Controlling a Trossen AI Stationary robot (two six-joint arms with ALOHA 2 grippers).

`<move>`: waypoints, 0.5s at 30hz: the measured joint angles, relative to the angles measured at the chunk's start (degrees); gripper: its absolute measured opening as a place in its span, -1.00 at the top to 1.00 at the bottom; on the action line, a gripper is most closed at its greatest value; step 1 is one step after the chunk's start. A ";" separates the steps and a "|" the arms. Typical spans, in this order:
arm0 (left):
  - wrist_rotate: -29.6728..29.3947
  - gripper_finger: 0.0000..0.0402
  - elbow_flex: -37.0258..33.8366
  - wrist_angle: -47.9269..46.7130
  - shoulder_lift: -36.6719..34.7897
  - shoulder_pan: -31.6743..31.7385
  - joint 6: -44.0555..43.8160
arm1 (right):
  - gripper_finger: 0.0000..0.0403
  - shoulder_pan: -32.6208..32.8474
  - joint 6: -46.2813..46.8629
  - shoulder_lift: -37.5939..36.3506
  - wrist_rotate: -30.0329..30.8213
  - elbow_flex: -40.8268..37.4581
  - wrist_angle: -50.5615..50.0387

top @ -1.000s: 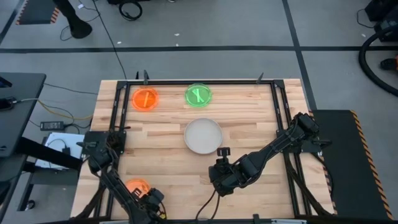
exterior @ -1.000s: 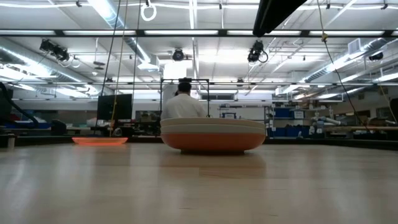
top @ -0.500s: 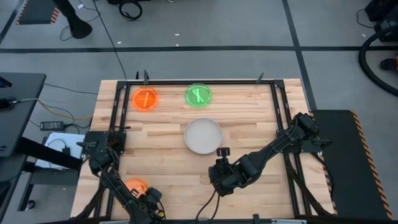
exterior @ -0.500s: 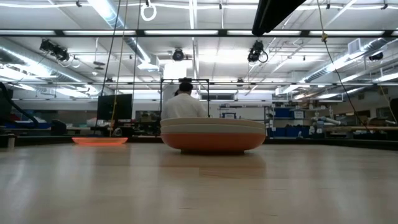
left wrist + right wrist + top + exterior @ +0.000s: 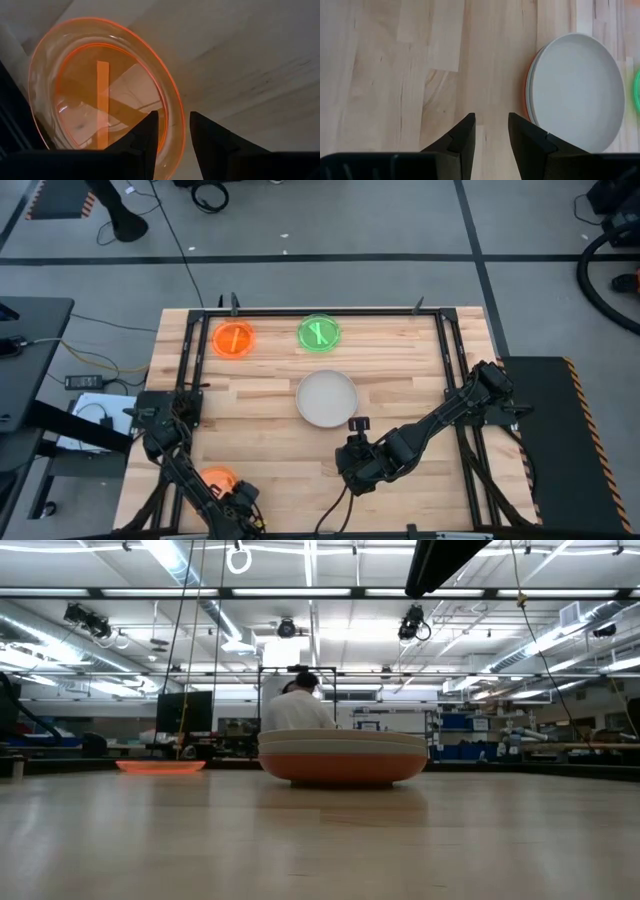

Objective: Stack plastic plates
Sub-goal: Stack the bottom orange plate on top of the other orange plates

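Left gripper and its plate shifted slightly since a second ago: left gripper [image 5: 170,135] open around rim of orange plate [image 5: 100,90] at 7 o'clock, right gripper [image 5: 491,135] apart, idle.

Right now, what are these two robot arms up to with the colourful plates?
They're stacking plates. The left gripper is open around the rim of a small orange plate near the table's front left corner. The right gripper hovers empty beside the stack of larger plates. An orange plate and a green plate wait at the back.
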 joint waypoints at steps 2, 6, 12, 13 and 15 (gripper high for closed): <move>0.18 0.41 0.00 0.03 0.00 0.00 -0.19 | 0.38 0.00 -0.02 0.00 0.00 0.00 0.00; 0.39 0.41 0.00 1.16 0.00 -0.07 1.02 | 0.38 0.00 -0.15 0.00 0.00 0.00 0.00; 1.32 0.41 0.00 1.40 0.58 0.13 1.33 | 0.38 0.00 -0.13 0.00 0.00 0.00 -0.02; 1.91 0.41 0.00 1.35 0.99 0.12 1.33 | 0.38 0.00 -0.13 0.00 0.00 0.00 0.00; 3.33 0.41 0.11 1.19 1.85 0.05 1.89 | 0.38 0.00 -0.15 0.00 0.00 0.00 -0.02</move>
